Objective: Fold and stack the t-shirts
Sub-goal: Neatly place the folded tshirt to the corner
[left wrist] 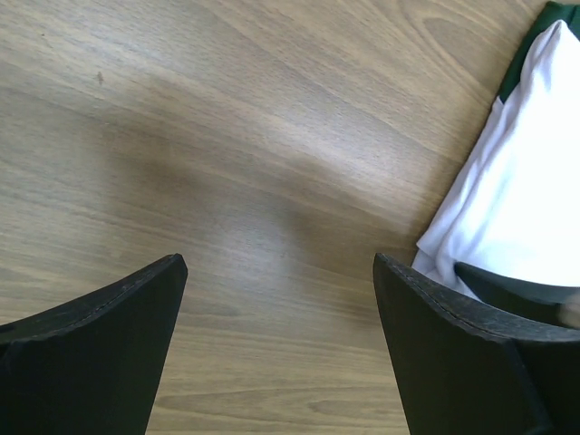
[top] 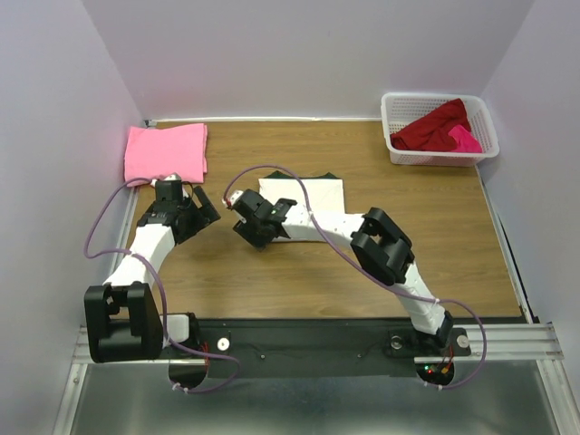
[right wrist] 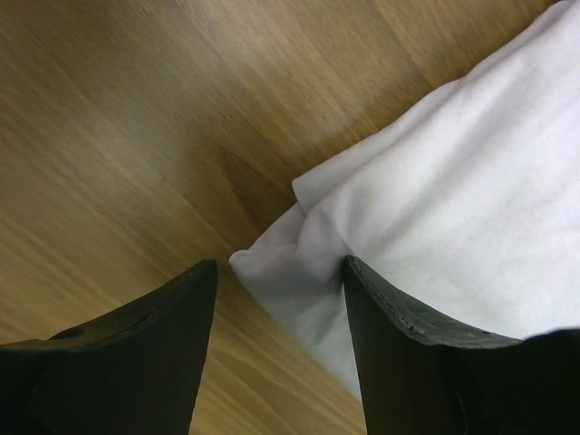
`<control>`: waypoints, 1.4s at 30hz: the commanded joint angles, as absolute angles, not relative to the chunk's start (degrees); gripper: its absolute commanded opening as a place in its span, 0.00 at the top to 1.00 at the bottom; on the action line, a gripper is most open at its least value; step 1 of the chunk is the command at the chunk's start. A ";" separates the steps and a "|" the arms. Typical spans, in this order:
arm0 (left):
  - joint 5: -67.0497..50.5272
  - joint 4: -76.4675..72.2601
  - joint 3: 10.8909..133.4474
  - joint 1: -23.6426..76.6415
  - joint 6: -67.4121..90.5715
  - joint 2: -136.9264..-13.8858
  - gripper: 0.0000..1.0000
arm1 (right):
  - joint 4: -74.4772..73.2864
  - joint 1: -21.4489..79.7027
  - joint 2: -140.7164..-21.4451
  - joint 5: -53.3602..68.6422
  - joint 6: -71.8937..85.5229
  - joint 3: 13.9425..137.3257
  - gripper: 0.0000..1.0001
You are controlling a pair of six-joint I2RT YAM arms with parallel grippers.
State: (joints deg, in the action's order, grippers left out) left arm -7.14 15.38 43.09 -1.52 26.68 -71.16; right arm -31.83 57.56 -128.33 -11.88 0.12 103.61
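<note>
White t-shirt [top: 317, 195] folded flat at the middle of the table [top: 453, 254]: soft, light cloth, likely to sag; best pinched at its layered corner. Right gripper [right wrist: 279, 272] half open astride that corner, gripping nothing. Left gripper [left wrist: 281, 272] wide open, empty. Pink t-shirt [top: 165, 152] folded far left.

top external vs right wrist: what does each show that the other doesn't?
Only top external: the folded pink t-shirt at the far left, the basket at the far right holding the dark red shirt and the magenta shirt, and the open left gripper.
Only right wrist: close up, the layered corner of the white t-shirt lying between the fingers of the open right gripper.
Both: that t-shirt, that gripper, the wooden table.
</note>
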 commanded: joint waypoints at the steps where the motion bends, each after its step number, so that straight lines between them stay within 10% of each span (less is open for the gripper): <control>1: -8.96 13.80 42.54 -1.76 27.07 -70.93 0.04 | -32.34 59.41 -129.46 -16.34 -2.46 104.07 0.38; 6: -10.02 13.54 42.54 -1.76 27.25 -71.45 0.04 | -32.34 59.68 -132.09 -22.39 -2.46 101.08 0.44; 13: -12.30 12.40 42.10 -1.67 27.86 -72.68 0.04 | -32.17 59.68 -132.28 -21.98 -2.72 101.07 0.90; 17: -15.54 11.08 42.01 -1.76 29.53 -74.44 0.04 | -30.68 59.59 -127.98 -20.04 -2.99 102.13 0.99; 42: -37.97 -20.47 43.33 7.20 54.22 -92.28 0.02 | -20.13 55.72 -113.82 -12.39 3.51 91.32 0.99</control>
